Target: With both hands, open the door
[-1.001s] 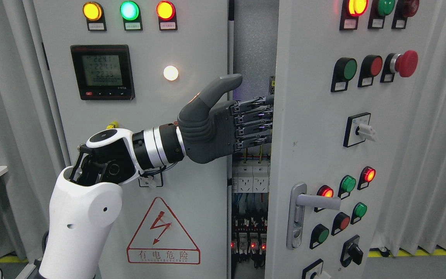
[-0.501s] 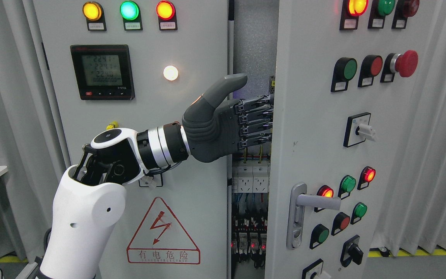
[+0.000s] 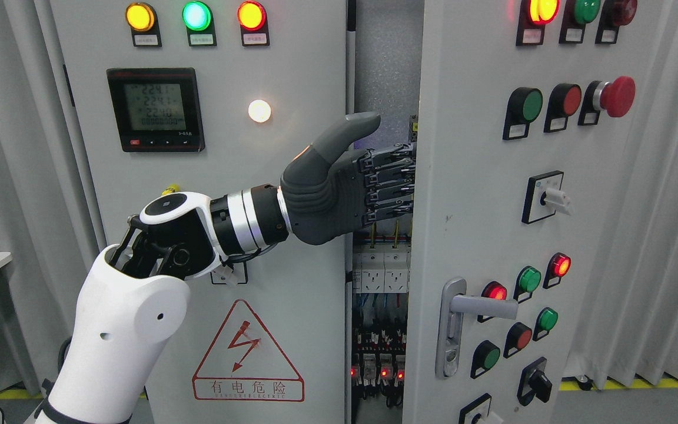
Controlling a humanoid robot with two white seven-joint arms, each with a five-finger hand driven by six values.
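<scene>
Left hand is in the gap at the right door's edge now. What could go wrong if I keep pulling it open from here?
1. The left hand has its fingers tucked behind the right door edge; only the tips seem engaged, so they may slip off.
2. Live-looking breakers and wiring sit just below the hand inside the cabinet; a slip could knock them.
3. The right hand isn't in view, so the door handle is unsupported and the door may swing freely.
</scene>
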